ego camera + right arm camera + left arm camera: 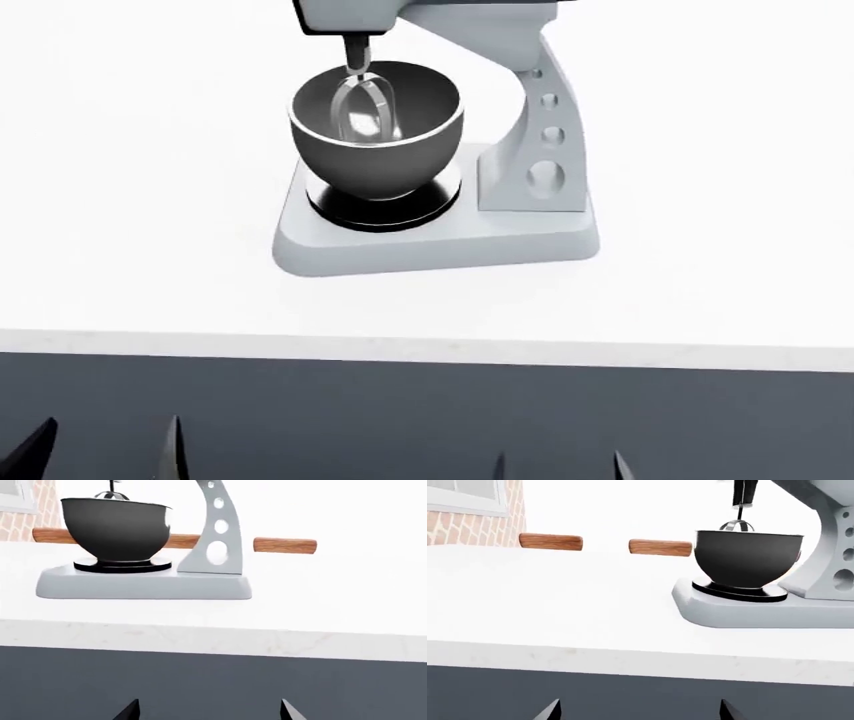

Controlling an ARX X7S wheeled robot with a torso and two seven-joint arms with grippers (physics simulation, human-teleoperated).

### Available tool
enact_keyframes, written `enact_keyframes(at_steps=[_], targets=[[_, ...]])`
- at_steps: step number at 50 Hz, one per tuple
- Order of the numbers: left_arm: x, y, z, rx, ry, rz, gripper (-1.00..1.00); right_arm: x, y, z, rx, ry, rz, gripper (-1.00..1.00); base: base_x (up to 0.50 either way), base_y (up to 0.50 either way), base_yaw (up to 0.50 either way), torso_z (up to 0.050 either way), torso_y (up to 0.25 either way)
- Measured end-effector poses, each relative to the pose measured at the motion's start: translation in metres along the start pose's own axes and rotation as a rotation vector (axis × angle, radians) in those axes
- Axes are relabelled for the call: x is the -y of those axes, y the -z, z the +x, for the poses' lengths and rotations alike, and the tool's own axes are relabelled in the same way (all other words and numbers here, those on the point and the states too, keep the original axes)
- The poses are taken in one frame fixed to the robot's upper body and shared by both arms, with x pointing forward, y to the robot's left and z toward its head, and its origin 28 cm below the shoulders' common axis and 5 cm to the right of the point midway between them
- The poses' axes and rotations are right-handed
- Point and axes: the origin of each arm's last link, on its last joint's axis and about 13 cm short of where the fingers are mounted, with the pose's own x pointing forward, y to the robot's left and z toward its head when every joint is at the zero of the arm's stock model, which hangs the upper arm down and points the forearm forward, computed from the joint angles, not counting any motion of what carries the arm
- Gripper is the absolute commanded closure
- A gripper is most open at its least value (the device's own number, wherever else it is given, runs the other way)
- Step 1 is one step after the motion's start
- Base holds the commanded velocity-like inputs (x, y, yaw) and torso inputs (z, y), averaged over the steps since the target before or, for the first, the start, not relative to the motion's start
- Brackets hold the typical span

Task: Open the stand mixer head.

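Head view: we see the stand mixer head (400,12) down over the bowl (376,125), mid-counter (134,250), back from the front edge; nothing done yet.

L wrist view: left gripper (637,711) jaws spread, empty, below the front edge.

R wrist view: right gripper (208,711) same.

We see only the bottom edge of the stand mixer head (350,14) at the top of the head view; the rest is cut off. The bowl (117,527) hides part of a wooden bar (283,545). Only the dark tips of the fingers (34,442) show.
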Motion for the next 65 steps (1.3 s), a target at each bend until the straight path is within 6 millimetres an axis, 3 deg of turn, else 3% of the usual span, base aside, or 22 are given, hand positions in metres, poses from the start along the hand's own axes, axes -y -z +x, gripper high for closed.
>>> enact_keyframes(at_steps=[10, 30, 46, 65], targets=[[-0.001, -0.021, 0.0, 0.061, -0.011, 0.002, -1.0, -0.01, -0.032, 0.004, 0.092, -0.001, 0.027, -1.0, 0.0, 0.0, 0.0, 0.0, 0.0], [-0.003, -0.013, 0.001, 0.149, -0.007, 0.071, -1.0, -0.011, -0.081, 0.002, 0.204, 0.004, 0.062, -1.0, 0.0, 0.0, 0.0, 0.0, 0.0], [-0.001, -0.018, 0.001, 0.262, 0.022, 0.119, -1.0, -0.009, -0.095, -0.002, 0.237, -0.001, 0.065, -1.0, 0.0, 0.0, 0.0, 0.0, 0.0], [0.0, -0.023, 0.0, 0.31, 0.034, 0.114, -1.0, -0.009, -0.095, -0.002, 0.246, -0.016, 0.064, -1.0, 0.12, 0.0, 0.0, 0.0, 0.0]])
